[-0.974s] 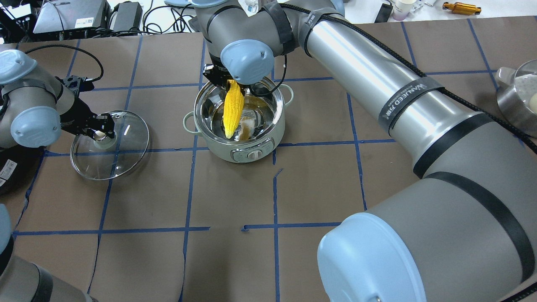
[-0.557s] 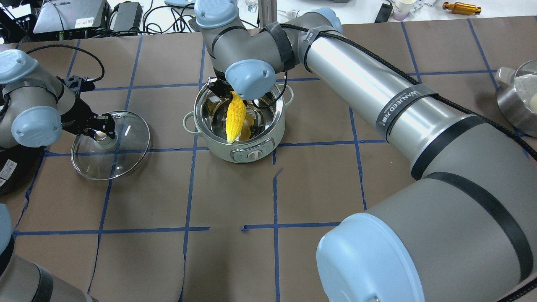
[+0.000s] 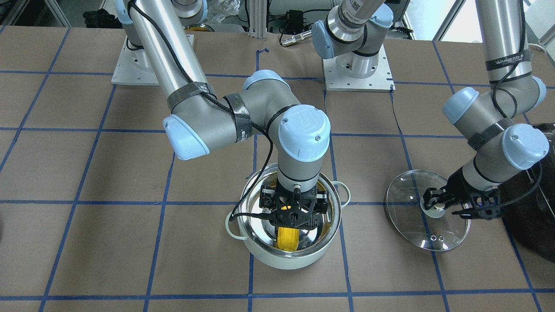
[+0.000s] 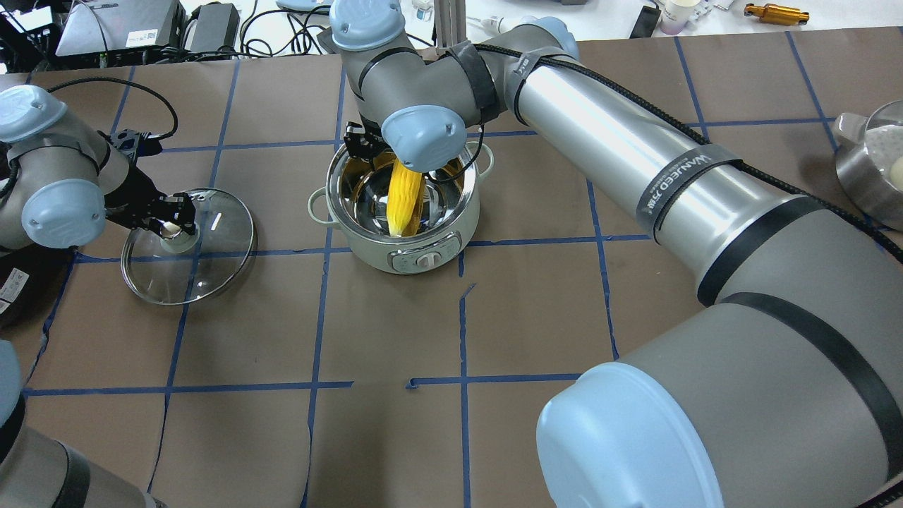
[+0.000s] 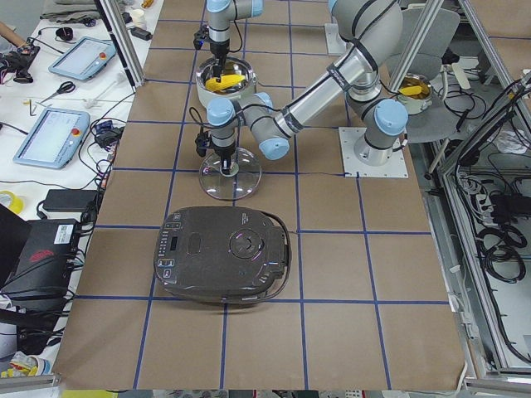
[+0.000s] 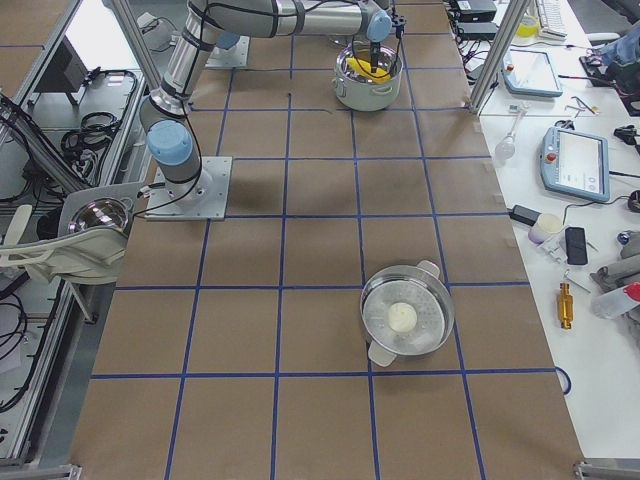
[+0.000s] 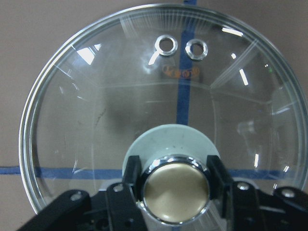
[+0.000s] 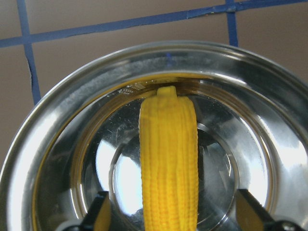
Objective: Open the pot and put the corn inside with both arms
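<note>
The mint-green pot (image 4: 395, 257) stands open at mid-table, also in the front view (image 3: 282, 260). The yellow corn (image 4: 405, 204) lies inside on the steel bottom (image 8: 168, 159), its tip against the far wall. My right gripper (image 8: 173, 207) hangs low inside the pot (image 3: 292, 212); it is open, with a gap between each finger and the cob. My left gripper (image 4: 173, 222) is shut on the brass knob (image 7: 175, 192) of the glass lid (image 4: 211, 261), which sits on the table to the pot's left (image 3: 412, 195).
A large black appliance (image 5: 220, 253) (image 3: 537, 216) sits near the table's left end, close behind my left arm. A steel steamer pan (image 4: 875, 169) with a white ball in it stands far right (image 6: 405, 315). Blue tape lines grid the brown table.
My right gripper has sunk lower into the pot. The corn went from hanging tilted in the jaws to lying on the pot's bottom, and the jaws have opened. The left arm barely moved.
</note>
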You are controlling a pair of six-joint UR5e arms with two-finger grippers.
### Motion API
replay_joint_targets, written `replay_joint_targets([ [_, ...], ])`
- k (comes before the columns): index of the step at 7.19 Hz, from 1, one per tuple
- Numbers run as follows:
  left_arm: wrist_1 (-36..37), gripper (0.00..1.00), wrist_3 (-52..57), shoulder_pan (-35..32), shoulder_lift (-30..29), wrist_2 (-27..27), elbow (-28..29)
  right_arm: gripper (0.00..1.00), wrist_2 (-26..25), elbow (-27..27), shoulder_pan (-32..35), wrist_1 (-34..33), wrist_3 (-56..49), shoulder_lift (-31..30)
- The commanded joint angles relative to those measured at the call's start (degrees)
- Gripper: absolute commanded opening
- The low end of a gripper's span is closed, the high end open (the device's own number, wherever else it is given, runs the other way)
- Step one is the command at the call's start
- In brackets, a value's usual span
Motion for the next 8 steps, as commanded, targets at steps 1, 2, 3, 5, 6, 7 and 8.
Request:
replay_joint_targets([
  [1, 0.0, 0.26, 0.0, 0.0, 0.0, 0.0, -0.1, 1.0, 0.0, -0.3, -0.2, 0.4, -0.9, -1.9],
  [2, 0.0, 0.28, -0.1, 0.0, -0.1, -0.1, -0.1, 1.0, 0.0, -0.3, -1.2, 2.2, -1.5, -4.0],
  [3, 0.1, 0.28, 0.0, -0.1, -0.1, -0.1, -0.1, 1.0, -0.2, 0.0, -2.2, 5.2, -1.5, -6.8],
  [5, 0.1, 0.28, 0.0, -0.2, -0.1, -0.1, -0.1, 1.0, -0.4, 1.0, -8.3, 12.9, -2.7, -12.8],
  [6, 0.1, 0.28, 0.0, -0.3, 0.0, -0.1, -0.1, 1.0, 0.0, 4.0, -13.2, 14.2, -5.0, -16.0],
  [7, 0.1, 0.35, -0.1, -0.3, 0.0, 0.0, -0.3, 1.0, -0.2, 8.8, -17.0, 14.2, -12.2, -20.4],
  [8, 0.1, 0.66, 0.0, -0.3, 0.0, 0.1, -0.5, 1.0, -0.8, 14.4, -20.2, 14.2, -17.4, -24.8],
])
